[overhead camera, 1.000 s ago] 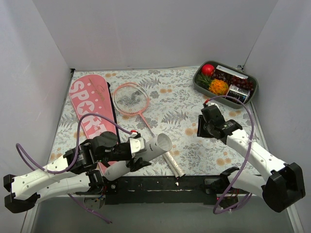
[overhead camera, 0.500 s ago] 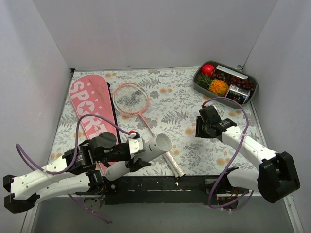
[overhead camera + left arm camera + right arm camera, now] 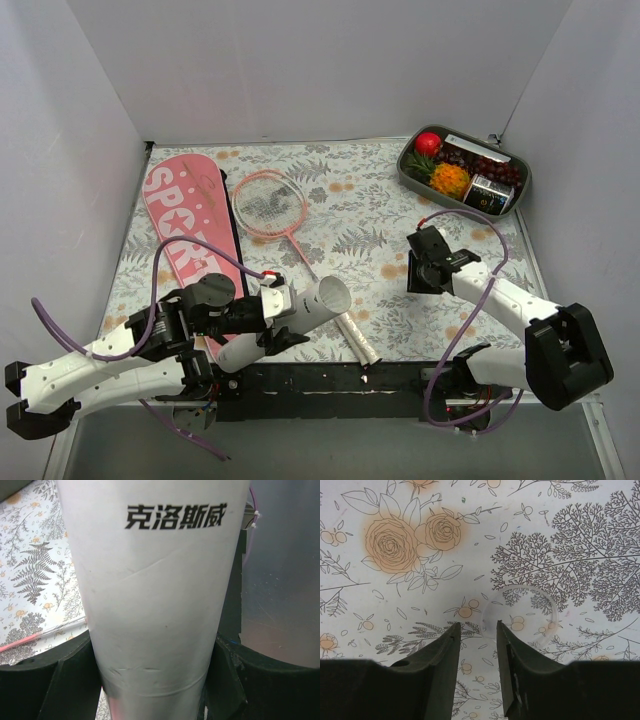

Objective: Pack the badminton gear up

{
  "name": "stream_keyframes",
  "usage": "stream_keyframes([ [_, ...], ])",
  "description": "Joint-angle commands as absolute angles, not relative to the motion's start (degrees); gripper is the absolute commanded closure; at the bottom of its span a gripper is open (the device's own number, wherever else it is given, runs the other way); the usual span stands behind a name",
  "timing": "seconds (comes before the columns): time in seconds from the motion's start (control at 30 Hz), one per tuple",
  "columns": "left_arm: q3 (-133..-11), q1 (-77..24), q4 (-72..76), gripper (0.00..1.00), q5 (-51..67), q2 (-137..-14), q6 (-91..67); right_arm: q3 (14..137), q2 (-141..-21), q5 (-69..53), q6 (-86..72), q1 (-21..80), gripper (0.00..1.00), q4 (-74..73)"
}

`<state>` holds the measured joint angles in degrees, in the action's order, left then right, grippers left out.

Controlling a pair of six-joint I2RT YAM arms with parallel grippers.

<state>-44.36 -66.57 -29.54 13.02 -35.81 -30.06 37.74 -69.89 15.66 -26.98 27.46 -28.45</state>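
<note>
Badminton gear sits unpacked on the flowered cloth (image 3: 360,190), and I judge the step in hand to be capping the tube. The next move, as I read it, calls for a short drop of my right arm and a careful pinch on a thin, flat, hard-to-see rim, then a carry across to the tube's mouth. Largest is the pink bag (image 3: 190,225), which lies along the left side with its long axis running from the far wall toward me and its wide rounded end far. The racket (image 3: 270,203) lies just beside it on the right, head far, its handle slanting near and to the right. My left gripper (image 3: 270,316) is clamped round the white tube (image 3: 322,298) and holds it off the cloth at the near left. The tube's long axis slants from near-left to far-right, and its open mouth points toward the middle of the table. Smallest is a clear round cap (image 3: 520,586), flat on the cloth at the right, well apart from the tube. My right gripper (image 3: 478,630) hovers low over it, fingers a little apart, with the cap's rim in the gap.
</note>
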Motion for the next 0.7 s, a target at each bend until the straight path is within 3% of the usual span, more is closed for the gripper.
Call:
stream_keyframes([
  [0.0,-44.21,-66.97,-27.16,0.86,12.83,-34.98,-30.32,37.80,-71.80,16.79,-27.42,27.25,0.59,-26.98],
  [0.47,-44.56,-67.32,-27.51,0.86,12.31,-35.07,-30.32,35.60,-75.49,16.26,-27.33,27.33,0.77,-24.61],
  [0.63,-44.65,-67.41,-27.77,0.86,12.22,-34.89,-30.15,35.77,-75.85,15.91,-27.42,27.33,0.99,-24.52],
  [0.67,-44.56,-67.41,-27.77,0.86,12.30,-34.98,-30.15,35.95,-75.50,16.00,-27.42,27.33,0.99,-24.78],
])
